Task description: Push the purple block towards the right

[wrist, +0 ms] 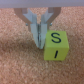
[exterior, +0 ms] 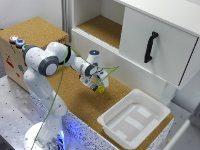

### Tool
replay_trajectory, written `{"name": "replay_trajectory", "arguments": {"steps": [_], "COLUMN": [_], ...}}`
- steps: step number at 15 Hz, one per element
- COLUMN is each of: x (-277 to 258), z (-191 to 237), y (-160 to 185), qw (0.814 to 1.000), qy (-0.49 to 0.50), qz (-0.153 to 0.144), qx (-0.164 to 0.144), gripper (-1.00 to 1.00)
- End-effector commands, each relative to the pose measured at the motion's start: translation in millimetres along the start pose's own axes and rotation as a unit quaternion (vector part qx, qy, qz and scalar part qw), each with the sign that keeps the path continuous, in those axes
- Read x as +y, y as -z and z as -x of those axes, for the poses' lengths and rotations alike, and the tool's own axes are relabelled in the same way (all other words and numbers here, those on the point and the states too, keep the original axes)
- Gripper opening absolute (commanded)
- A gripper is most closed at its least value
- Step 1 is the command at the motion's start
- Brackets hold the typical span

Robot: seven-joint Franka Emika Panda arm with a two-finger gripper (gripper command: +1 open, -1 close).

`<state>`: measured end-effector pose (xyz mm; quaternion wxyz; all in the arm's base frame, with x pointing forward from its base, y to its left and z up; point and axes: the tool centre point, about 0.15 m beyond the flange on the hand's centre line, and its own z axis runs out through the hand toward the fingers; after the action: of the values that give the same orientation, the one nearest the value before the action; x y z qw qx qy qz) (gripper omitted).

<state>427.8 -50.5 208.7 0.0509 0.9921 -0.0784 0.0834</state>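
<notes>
The purple block does not show in either view. My gripper hangs low over the cork tabletop, roughly mid-table in the exterior view. In the wrist view the gripper has its two fingers drawn together with nothing between them. A small yellow-green block marked with black letters sits right beside the fingertips, touching or nearly touching them. The same yellow-green block lies just toward the exterior view's right of the gripper.
A white plastic tub stands on the exterior view's right of the cork surface. Behind is a white cabinet with a black handle and an open shelf. A cork-topped box with buttons stands at the left.
</notes>
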Motion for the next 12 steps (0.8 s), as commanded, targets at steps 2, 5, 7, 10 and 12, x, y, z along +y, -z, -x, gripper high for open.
{"name": "replay_trajectory", "arguments": {"steps": [2,5,7,10,12], "x": [-46,-62,-80,-119,-153], "z": [5,15,19,25,33], "y": [53,81,93,100,105], "qw": [0.999,0.999,0.999,1.000,1.000], "qy": [-0.003,-0.010,-0.013,-0.003,0.018], "qz": [0.047,0.034,0.027,0.008,-0.015], "qx": [-0.007,0.008,0.011,0.011,0.010], "gripper": [1.00,1.00,1.00,1.00,1.00]}}
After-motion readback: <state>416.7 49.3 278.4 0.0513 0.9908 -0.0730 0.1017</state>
